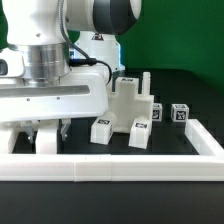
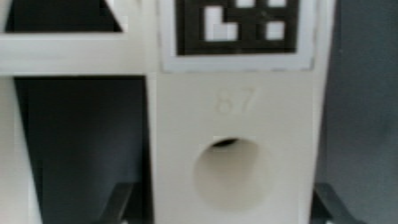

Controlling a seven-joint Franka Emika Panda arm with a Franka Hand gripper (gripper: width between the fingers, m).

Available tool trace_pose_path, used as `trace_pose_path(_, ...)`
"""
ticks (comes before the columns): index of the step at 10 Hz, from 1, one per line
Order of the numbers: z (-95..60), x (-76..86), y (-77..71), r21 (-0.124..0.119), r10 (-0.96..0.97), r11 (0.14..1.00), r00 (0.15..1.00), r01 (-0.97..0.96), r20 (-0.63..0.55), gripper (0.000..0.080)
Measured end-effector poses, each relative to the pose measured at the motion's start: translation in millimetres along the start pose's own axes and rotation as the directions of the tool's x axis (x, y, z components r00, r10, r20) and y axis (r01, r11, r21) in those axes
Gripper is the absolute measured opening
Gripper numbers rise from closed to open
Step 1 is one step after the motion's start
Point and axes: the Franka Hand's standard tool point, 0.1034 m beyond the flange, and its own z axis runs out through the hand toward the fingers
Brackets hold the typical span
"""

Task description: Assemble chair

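Your arm (image 1: 60, 60) fills the left half of the exterior view. It reaches down so that the gripper (image 1: 47, 130) sits at the lower left of the frame, just behind the long white border rail (image 1: 120, 170). On the dark tabletop (image 1: 190, 95), around centre frame, lie more chair parts: a tall stepped block (image 1: 127, 103) with small tagged blocks (image 1: 103, 128) near it, all well apart from the gripper.

The wrist view shows what you are on: the flat panel (image 2: 231, 110). Its edge post runs between the 2 fingers (image 2: 121, 200) and carries 1 tag (image 2: 240, 25) and an oval hole (image 2: 228, 170). The fingers stand close on either side of the post, but whether they actually pinch it you cannot tell from here.

I judge this to be the grasp on the panel, with the assembly far from done, since the parts lie apart. Next, make sure the grip holds squarely on the post. Then lift straight up, clear of the rail, before carrying the panel toward the blocks.
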Motion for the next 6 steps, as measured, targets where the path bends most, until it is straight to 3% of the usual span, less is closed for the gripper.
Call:
trace_pose_path(3, -8.7, 4.6, -4.8, 0.006, -0.002, 1.0, 1.0, 0.002, -0.005, 0.0282)
trace_pose_path(4, -18.0, 7.1, -6.7, 0.013, -0.004, 1.0, 1.0, 0.004, -0.008, 0.0282)
trace_pose_path(6, -53.7, 14.4, -12.7, 0.039, -0.012, 0.999, 1.0, 0.012, -0.018, 0.0284)
